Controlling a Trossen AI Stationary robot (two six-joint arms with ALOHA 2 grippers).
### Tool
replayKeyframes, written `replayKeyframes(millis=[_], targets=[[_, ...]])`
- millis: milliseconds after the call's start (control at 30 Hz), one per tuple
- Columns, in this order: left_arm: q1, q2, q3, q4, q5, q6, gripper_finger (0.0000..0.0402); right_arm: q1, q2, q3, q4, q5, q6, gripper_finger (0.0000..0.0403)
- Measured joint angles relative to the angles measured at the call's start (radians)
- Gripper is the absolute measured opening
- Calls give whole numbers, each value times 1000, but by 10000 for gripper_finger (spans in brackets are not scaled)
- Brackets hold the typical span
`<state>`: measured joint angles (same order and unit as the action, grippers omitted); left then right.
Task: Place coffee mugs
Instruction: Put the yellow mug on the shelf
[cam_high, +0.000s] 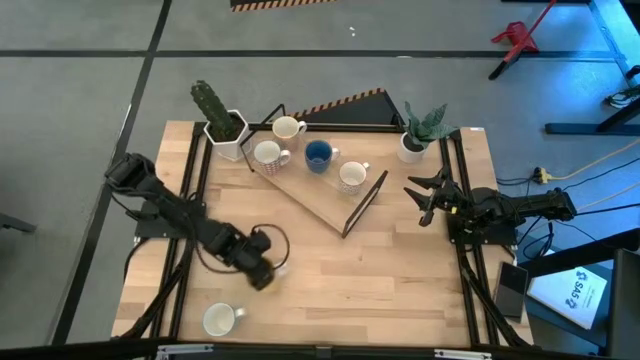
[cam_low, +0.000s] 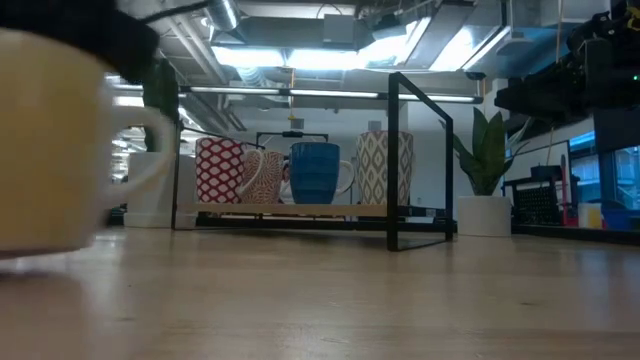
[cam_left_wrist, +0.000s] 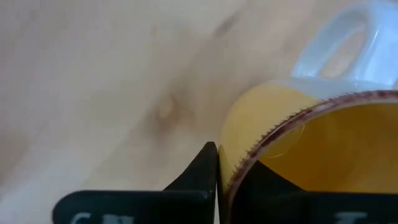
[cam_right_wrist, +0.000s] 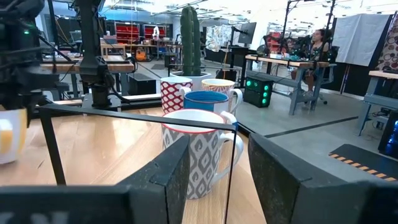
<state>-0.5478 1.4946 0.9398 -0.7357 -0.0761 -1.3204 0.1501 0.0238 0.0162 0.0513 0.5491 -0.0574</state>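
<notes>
- High view: the left gripper (cam_high: 262, 272) is sitting in the lower left of the frame, low over the wooden table (cam_high: 400, 290), with its arm running up toward the left edge.
- The left wrist view is showing one dark finger (cam_left_wrist: 196, 177) lying against the outside of a mug with an orange inside (cam_left_wrist: 311, 149), the rim passing between the two fingers, so this gripper is grasping the mug's wall.
- That mug's white handle (cam_left_wrist: 348, 43) is pointing away from the fingers, over bare wood.
- In the high view the same mug is almost wholly hidden under the gripper.
- A cream mug (cam_high: 220, 319) is standing by itself near the bottom left edge of the table, just below the left gripper and apart from it; the mug in the left gripper is filling the left side of the low view (cam_low: 60, 150).
- Four mugs are standing on a wooden tray with a black frame (cam_high: 320, 200) in the upper middle: a cream mug (cam_high: 288, 127), a red-patterned mug (cam_high: 268, 154), a blue mug (cam_high: 318, 154) and a grey-patterned mug (cam_high: 352, 176).
- The right gripper (cam_high: 428, 200) is hanging at the right of the frame, just right of the tray, its fingers spread apart and holding nothing.
- Its wrist view is looking between those fingers at the grey-patterned mug (cam_right_wrist: 202, 149) behind the black frame bar.
- A cactus pot (cam_high: 226, 130) and a leafy plant pot (cam_high: 412, 146) are standing at the tray's upper corners.
</notes>
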Motion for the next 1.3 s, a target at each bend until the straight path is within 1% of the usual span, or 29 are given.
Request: replayKeyframes(millis=[133,300,467,633,733,900,1000,1133,1200,1300], targets=[[121,0,46,2,-16,64,12,0,0,0,0,0,0,150],[302,0,137,-49,-5,250,12,0,0,0,0,0,0,150],[489,0,217,-114,36,492,12,0,0,0,0,0,0,150],[650,0,271,-152,38,667,12,0,0,0,0,0,0,150],[725,4,284,-167,37,733,12,0,0,0,0,0,0,150],[793,51,312,-167,46,833,12,0,0,0,0,0,0,150],[815,101,350,-169,71,886,12,0,0,0,0,0,0,150],[837,150,418,-177,69,943,12,0,0,0,0,0,0,150],[848,166,450,-209,62,970,12,0,0,0,0,0,0,150],[863,186,463,-250,52,1016,12,0,0,0,0,0,0,150]])
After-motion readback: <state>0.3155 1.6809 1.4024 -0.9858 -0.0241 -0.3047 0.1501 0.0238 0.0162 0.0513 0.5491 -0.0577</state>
